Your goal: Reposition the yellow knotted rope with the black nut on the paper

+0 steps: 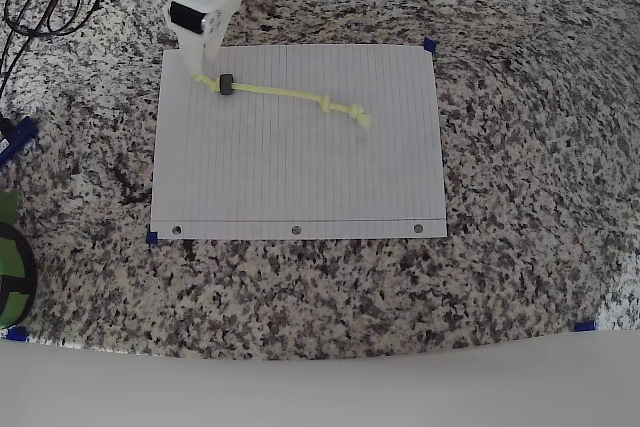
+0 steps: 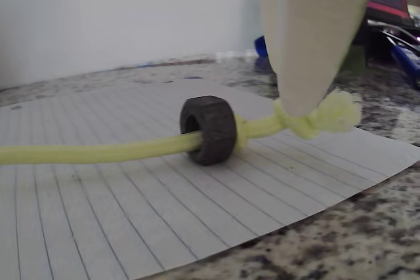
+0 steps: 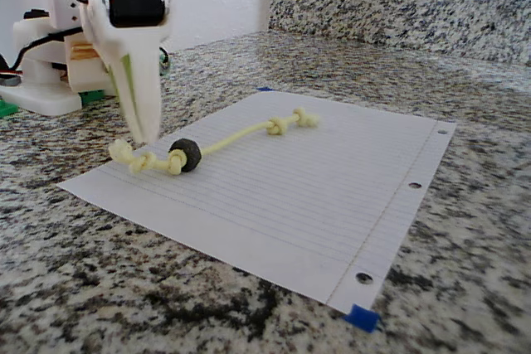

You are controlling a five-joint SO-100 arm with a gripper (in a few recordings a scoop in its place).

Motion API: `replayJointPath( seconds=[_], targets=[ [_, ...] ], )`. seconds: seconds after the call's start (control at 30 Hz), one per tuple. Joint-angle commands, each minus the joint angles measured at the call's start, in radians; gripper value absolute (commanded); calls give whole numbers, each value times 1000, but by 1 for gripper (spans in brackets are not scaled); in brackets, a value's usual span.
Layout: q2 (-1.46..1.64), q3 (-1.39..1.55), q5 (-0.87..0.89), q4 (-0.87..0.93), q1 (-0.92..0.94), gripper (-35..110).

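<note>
Rope (image 1: 285, 94): pale yellow-green throughout. Nut (image 1: 227, 85): matte black. Paper (image 1: 300, 177): white, ruled with fine grey lines. Tool (image 3: 141, 126): white, black at its joint. Worktop (image 1: 520, 147): speckled black, grey and cream granite. Corner tape marks (image 3: 362, 317): blue.

Bright, even, soft light; faint shadows. Overhead view bends at edges. Wrist view soft, background blurred.

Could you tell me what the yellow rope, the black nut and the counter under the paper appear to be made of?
The yellow rope looks like soft braided fibre, matte, fraying into fuzz at its knotted end. The black nut has a dull, slightly rough surface with no shine; coated metal or plastic, I cannot tell which. The counter looks like speckled granite or an imitation, smooth with a faint sheen. The paper is ordinary lined sheet.
</note>
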Motion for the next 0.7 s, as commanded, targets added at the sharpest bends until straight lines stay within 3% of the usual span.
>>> replayJointPath(
  seconds=[0.0, 0.67],
  targets=[
    [-32, -51, -8, -15, 20, 31],
    [-192, -110, -12, -83, 55, 32]
  ],
)
